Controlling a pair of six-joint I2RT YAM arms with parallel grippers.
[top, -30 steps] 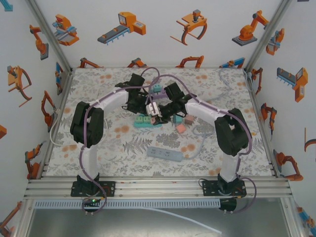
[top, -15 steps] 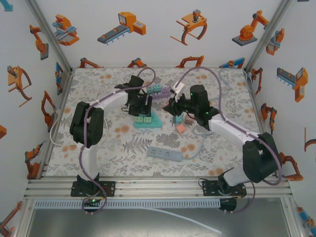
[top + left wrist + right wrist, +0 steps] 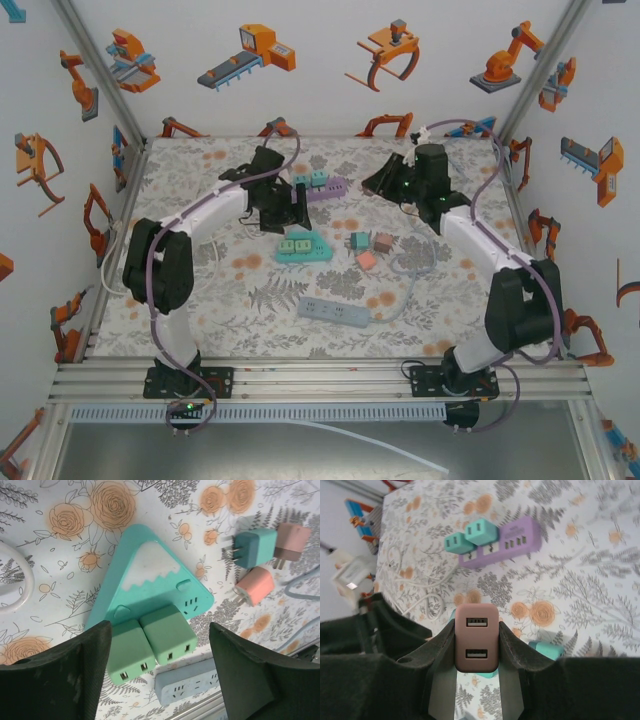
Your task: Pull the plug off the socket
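Observation:
A teal triangular socket [image 3: 150, 575] with a white mountain print lies on the flowered table, two green plugs [image 3: 150, 642] seated in its near edge. My left gripper [image 3: 160, 680] hovers open above those plugs, one dark finger [image 3: 75, 675] to each side and touching nothing. In the top view the socket [image 3: 303, 245] lies just in front of the left gripper [image 3: 284, 212]. My right gripper [image 3: 476, 630] is shut on a mauve-pink plug [image 3: 476, 640] with two USB ports, held in the air at the back right [image 3: 380, 183].
A purple power strip [image 3: 507, 541] with two teal plugs [image 3: 470, 536] lies at the back centre beside a white cable [image 3: 415, 582]. Three loose plugs, teal [image 3: 252, 547], pink [image 3: 292, 540] and salmon [image 3: 255, 586], lie right of the socket. A grey-blue power strip [image 3: 338, 313] lies nearer the front.
The right arm has swung from the teal socket up to the back right, carrying the pink plug. The left gripper has drawn back a little from the socket.

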